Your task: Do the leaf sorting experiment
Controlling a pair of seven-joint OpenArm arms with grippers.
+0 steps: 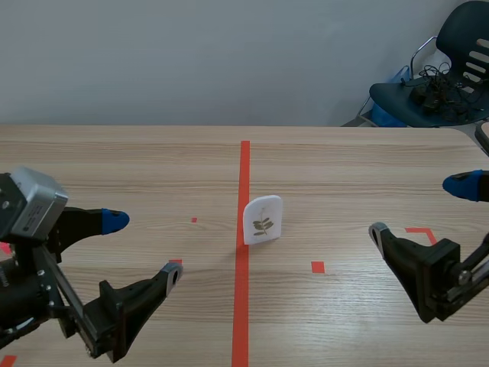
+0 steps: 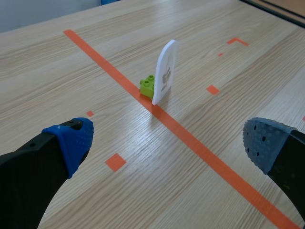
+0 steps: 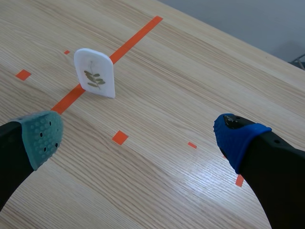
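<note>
The leaf card (image 1: 262, 220) stands upright on the desk (image 1: 359, 164) at the centre tape line (image 1: 241, 313), propped by a green brick (image 2: 147, 86) behind it. Its long axis is vertical and its printed face is toward the robot. The left pincer (image 1: 144, 248) and right pincer (image 1: 419, 208) are both spread apart and empty. Each flanks the card from its own side, and neither is clearly nearer.

No writing can be read; the white card (image 1: 263, 219) bears only a leaf-sprig picture
</note>
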